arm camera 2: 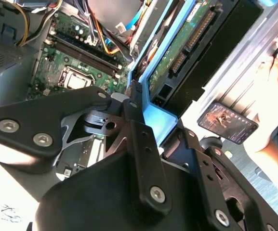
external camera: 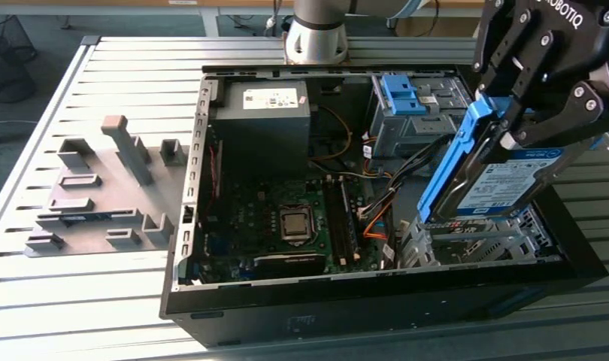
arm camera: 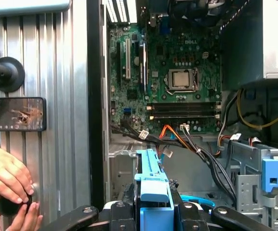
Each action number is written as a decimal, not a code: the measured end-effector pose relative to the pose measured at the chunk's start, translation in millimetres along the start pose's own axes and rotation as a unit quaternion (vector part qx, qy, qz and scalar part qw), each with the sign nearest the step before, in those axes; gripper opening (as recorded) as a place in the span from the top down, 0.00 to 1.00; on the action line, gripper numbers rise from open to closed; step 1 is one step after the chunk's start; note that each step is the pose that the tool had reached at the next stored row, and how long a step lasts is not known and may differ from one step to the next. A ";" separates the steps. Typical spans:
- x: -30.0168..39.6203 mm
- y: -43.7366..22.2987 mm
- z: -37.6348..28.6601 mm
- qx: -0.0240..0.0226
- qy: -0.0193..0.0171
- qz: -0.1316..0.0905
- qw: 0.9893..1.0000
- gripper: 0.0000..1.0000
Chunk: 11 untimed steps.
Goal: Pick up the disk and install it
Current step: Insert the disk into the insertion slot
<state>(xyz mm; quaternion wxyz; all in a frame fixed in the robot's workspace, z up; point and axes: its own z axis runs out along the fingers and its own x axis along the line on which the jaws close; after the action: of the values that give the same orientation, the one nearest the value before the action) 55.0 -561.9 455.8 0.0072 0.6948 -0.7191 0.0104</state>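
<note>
Gripper point(external camera: 533, 128) is clamped on the disk point(external camera: 507, 184), gripping its upper end. The wrist points about straight down and comes in from above, over the case's corner at the exterior view's right.

The disk is off the table, held on edge and about upright. Its blue frame point(external camera: 450, 162) runs along the side toward the exterior view's left, and the label faces the camera. Its lower end is over the silver drive bay point(external camera: 485, 244) in the near corner of the case; can't tell if they touch.

The case point(external camera: 385, 316) lies open on its side on the slatted table point(external camera: 84, 293).
- Inside are the motherboard point(external camera: 274, 218) on the floor and a dark grey box point(external camera: 265, 120) against the far wall.
- A spare blue bracket point(external camera: 405, 94) sits in the cage at the far corner.
- Orange and black cables point(external camera: 377, 214) run between the board and the bays.

Grey blocks point(external camera: 104, 188) sit on the table near its edge at the exterior view's left. In the first wrist view, a person's hands point(arm camera: 6, 178) are at the table beside the case wall, with a phone point(arm camera: 16, 114) near them.
</note>
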 end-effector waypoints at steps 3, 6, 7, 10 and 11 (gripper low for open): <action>-0.1 -1.2 1.5 0.000 0.000 0.000 1.000 0.64; -0.1 -1.2 1.9 0.000 0.000 0.000 1.000 0.64; -0.1 -1.2 2.2 0.000 0.000 0.000 1.000 0.64; -0.1 -1.2 2.3 0.000 0.000 0.000 1.000 0.64; -0.1 -1.2 2.3 0.000 0.000 0.000 1.000 0.64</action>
<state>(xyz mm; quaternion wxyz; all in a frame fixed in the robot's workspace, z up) 56.2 -561.9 453.6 0.0072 0.6948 -0.7191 0.0104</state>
